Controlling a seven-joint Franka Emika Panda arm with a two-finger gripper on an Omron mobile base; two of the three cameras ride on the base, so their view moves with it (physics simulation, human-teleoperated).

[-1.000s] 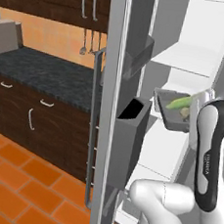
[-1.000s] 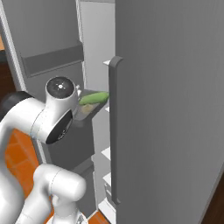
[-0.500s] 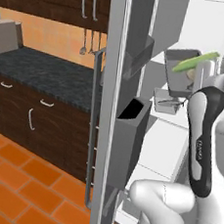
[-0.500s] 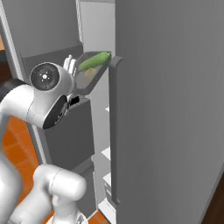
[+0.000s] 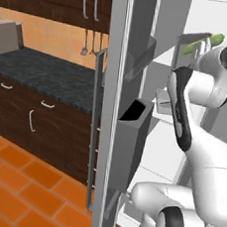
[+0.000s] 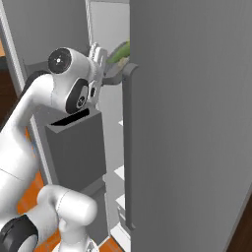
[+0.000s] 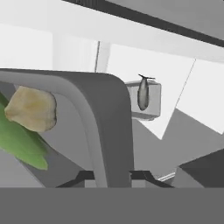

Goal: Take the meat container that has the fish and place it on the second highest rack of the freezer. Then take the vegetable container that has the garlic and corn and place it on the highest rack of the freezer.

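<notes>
My gripper (image 5: pixel 207 45) is shut on the rim of the vegetable container (image 5: pixel 187 42), a grey tray held tilted high inside the open freezer (image 5: pixel 216 17). The green corn (image 5: pixel 210 38) sticks out over the tray's edge. From the right side the gripper (image 6: pixel 100 58) holds the tray (image 6: pixel 116 75) with the corn (image 6: pixel 121 49) beside the door handle. In the hand view the tray rim (image 7: pixel 105 127) runs up between the fingertips (image 7: pixel 83 176), with the pale garlic (image 7: pixel 33 107) and corn (image 7: pixel 22 140) inside. Beyond sits the meat container (image 7: pixel 151 107) with the fish (image 7: pixel 143 94); it rests on a white shelf (image 5: pixel 163 98) below the held tray.
The open freezer door (image 5: pixel 113 110) carries grey bins (image 5: pixel 133 132) and a long handle (image 5: pixel 92 133) just left of the arm. The other grey door (image 6: pixel 192 123) with its handle (image 6: pixel 129 147) closes in on the right. A dark counter (image 5: pixel 40 72) lies left.
The arm has lifted the vegetable container from mid height up to the top of the freezer compartment, and the tray has tipped more. The grip has held.
</notes>
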